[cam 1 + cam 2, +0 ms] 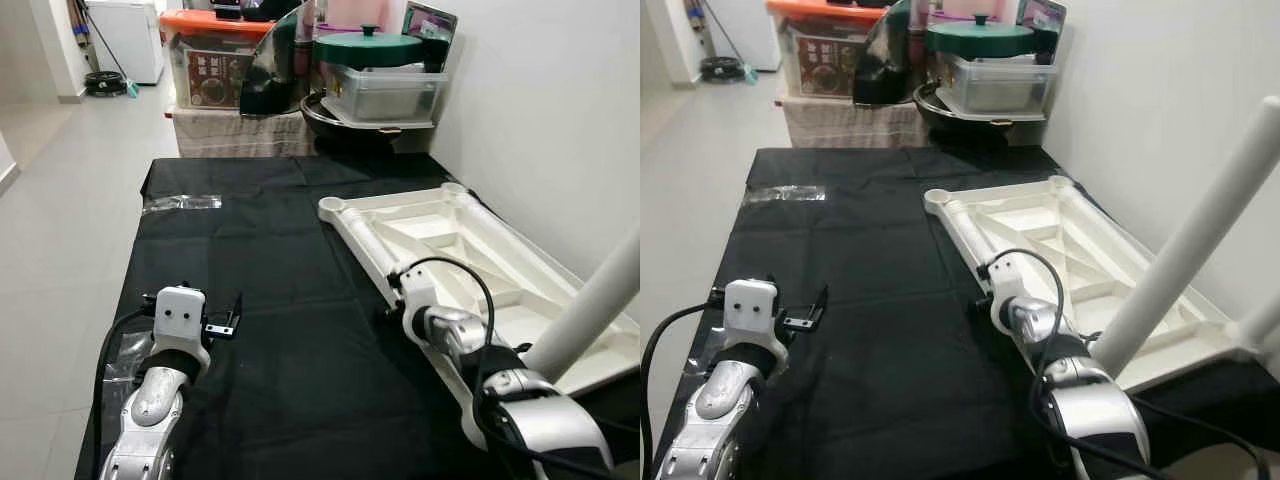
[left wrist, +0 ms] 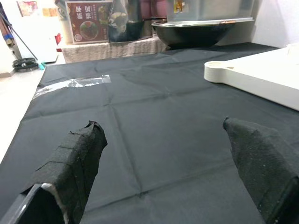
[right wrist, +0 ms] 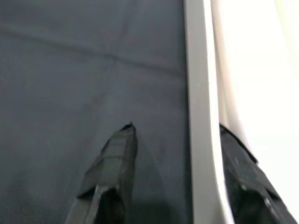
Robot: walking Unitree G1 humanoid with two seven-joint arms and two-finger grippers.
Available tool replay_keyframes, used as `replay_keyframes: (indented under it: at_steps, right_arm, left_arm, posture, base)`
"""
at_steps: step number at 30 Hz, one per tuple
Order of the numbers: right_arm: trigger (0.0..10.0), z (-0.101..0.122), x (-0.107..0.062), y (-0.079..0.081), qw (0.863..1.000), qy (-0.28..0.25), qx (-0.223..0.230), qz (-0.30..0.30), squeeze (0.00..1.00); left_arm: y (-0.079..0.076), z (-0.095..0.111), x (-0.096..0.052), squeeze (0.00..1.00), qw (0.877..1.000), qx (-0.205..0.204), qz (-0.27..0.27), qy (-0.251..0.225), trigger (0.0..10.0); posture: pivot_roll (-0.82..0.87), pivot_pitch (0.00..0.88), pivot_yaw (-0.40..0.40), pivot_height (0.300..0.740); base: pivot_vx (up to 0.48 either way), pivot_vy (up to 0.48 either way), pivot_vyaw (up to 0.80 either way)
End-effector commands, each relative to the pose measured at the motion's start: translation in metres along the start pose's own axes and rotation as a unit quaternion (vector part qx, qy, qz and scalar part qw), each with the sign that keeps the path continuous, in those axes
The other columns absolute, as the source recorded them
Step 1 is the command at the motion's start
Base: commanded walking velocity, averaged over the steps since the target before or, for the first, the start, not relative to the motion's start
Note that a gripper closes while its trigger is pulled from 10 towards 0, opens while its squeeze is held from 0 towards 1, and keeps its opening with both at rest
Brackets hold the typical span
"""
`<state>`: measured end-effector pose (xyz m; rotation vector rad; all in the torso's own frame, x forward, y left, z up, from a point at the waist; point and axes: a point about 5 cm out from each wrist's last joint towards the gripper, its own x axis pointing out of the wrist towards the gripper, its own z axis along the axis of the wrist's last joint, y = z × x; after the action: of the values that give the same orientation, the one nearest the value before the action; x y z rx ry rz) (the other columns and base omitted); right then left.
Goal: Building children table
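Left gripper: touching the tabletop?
Apart. Left wrist view shows the open left gripper over bare black cloth, with the white tabletop well off to one side.

A cream-white plastic rectangular tabletop (image 1: 470,260) is laid upside down on the black cloth at about 2 o'clock, its ribbed underside turned up. A round leg socket (image 1: 331,205) is seen at its far corner. A white cylindrical leg (image 1: 1200,235) is stood tilted at its near end.

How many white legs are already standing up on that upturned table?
2: one white leg rises near the robot's right arm; a second peeks in behind it. Others may be hidden.
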<state>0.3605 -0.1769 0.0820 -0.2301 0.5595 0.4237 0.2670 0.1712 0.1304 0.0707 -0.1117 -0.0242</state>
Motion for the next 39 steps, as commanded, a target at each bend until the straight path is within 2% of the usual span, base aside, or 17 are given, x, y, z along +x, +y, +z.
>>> replay_keyframes:
  at_steps: [1,2,5,6,7,8,11,14,17,20,21,24,30,32,34,36,39]
  right_arm:
    - [0.0,-0.006,0.003,0.030,0.978,0.010,-0.144,0.151,0.00]
    - [0.0,-0.007,0.000,0.030,0.967,0.006,-0.192,0.168,0.00]
    - [0.0,-0.007,-0.003,0.029,0.961,0.001,-0.210,0.180,0.00]
    - [0.0,-0.006,-0.008,0.030,0.953,-0.015,-0.218,0.210,0.00]
    - [0.0,-0.007,-0.016,0.032,0.935,-0.035,-0.247,0.251,0.00]
    - [0.0,-0.012,-0.025,0.035,0.909,-0.046,-0.290,0.295,0.00]
    - [0.0,-0.015,-0.027,0.033,0.906,-0.042,-0.306,0.289,0.00]
    - [0.0,-0.002,-0.024,0.027,0.925,-0.072,-0.286,0.240,0.00]
    - [0.0,0.003,-0.025,0.027,0.925,-0.086,-0.278,0.243,0.00]
    - [0.0,0.008,-0.042,0.037,0.900,-0.128,-0.261,0.326,0.00]
    - [0.0,0.008,-0.042,0.037,0.900,-0.128,-0.261,0.326,0.00]
    - [0.0,-0.006,-0.051,0.041,0.875,-0.110,-0.296,0.366,0.00]
    - [0.0,-0.009,-0.055,0.037,0.863,-0.099,-0.318,0.379,0.00]
    - [0.0,-0.009,-0.055,0.030,0.861,-0.090,-0.334,0.373,0.00]
    - [0.0,-0.001,-0.058,0.006,0.863,-0.066,-0.360,0.348,0.00]
    - [0.0,-0.001,-0.058,0.006,0.863,-0.066,-0.360,0.348,0.00]
    - [0.0,0.006,-0.070,-0.017,0.859,-0.038,-0.375,0.347,0.00]
  left_arm:
    - [-0.002,-0.004,0.000,0.00,1.000,0.006,-0.004,0.009,10.0]
    - [-0.002,-0.004,0.000,0.00,1.000,0.007,-0.005,0.009,10.0]
    - [-0.002,-0.004,0.000,0.00,1.000,0.007,-0.005,0.009,10.0]
    - [-0.002,-0.005,0.000,0.00,1.000,0.007,-0.006,0.010,10.0]
    - [-0.002,-0.005,0.000,0.00,1.000,0.008,-0.006,0.010,10.0]
    - [-0.002,-0.005,0.000,0.00,1.000,0.009,-0.008,0.010,10.0]
    - [-0.002,-0.005,0.000,0.00,1.000,0.009,-0.010,0.010,10.0]
    - [-0.004,-0.006,0.001,0.00,1.000,0.009,-0.012,0.009,10.0]
    - [-0.004,-0.006,0.002,0.00,1.000,0.009,-0.013,0.009,10.0]
    - [-0.006,-0.006,0.002,0.00,1.000,0.009,-0.018,0.009,10.0]
    - [-0.006,-0.006,0.002,0.00,1.000,0.009,-0.018,0.009,10.0]
    - [-0.004,-0.006,0.001,0.00,1.000,0.011,-0.017,0.010,10.0]
    - [-0.003,-0.006,0.002,0.00,1.000,0.013,-0.015,0.009,10.0]
    - [-0.002,-0.005,0.001,0.00,1.000,0.013,-0.015,0.009,10.0]
    - [-0.002,-0.005,0.001,0.00,1.000,0.014,-0.014,0.009,10.0]
    - [-0.002,-0.005,0.001,0.00,1.000,0.014,-0.014,0.009,10.0]
    - [-0.001,-0.005,0.000,0.00,1.000,0.015,-0.013,0.008,10.0]
  posture:
    - [0.03,0.000,-0.100,0.740]
    - [0.03,0.000,-0.099,0.740]
    - [0.03,0.000,-0.099,0.740]
    - [0.03,0.000,-0.095,0.740]
    - [0.03,0.000,-0.091,0.740]
    - [0.03,0.000,-0.089,0.740]
    - [0.02,0.000,-0.088,0.740]
    - [0.02,0.000,-0.085,0.740]
    - [0.02,0.000,-0.080,0.740]
    - [0.02,0.000,-0.076,0.740]
    - [0.02,0.000,-0.076,0.740]
    - [0.02,0.000,-0.080,0.740]
    - [0.03,0.000,-0.082,0.740]
    - [0.03,0.000,-0.084,0.740]
    - [0.03,0.000,-0.086,0.740]
    - [0.03,0.000,-0.086,0.740]
    - [0.04,0.000,-0.088,0.740]
  base:
    - [0.000,0.000,0.00]
    - [0.000,0.000,0.00]
    - [0.000,0.000,0.00]
    - [0.000,0.000,0.00]
    - [0.000,0.000,0.00]
    - [0.000,0.000,0.00]
    - [0.000,0.000,0.00]
    - [0.000,0.000,0.00]
    - [0.000,0.000,0.00]
    - [0.000,0.000,0.00]
    - [0.000,0.000,0.00]
    - [0.000,0.000,0.00]
    - [0.000,0.000,0.00]
    - [0.000,0.000,0.00]
    - [0.000,0.000,0.00]
    - [0.000,0.000,0.00]
    - [0.000,0.000,0.00]
